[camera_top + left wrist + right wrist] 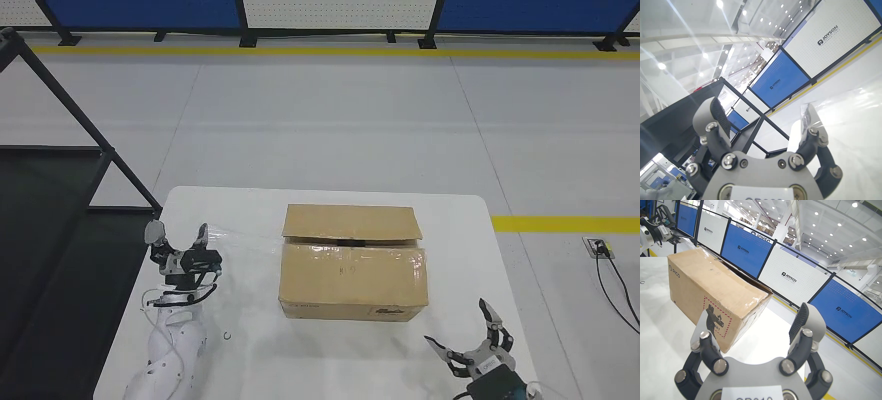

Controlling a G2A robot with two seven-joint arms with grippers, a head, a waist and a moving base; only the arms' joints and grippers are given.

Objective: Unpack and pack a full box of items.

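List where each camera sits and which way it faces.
Top view: overhead, looking down at table, box, left gripper, right gripper.
Left wrist view: angled up past its own gripper toward fence panels.
Right wrist view: low over the table, facing the box past its gripper.
Shared: top and right wrist both show the box.

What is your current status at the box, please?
Left gripper open, beside the cardboard box. Right gripper open, empty, short of the box. Box flaps down, slight gap. Clear plastic film caught on left gripper.
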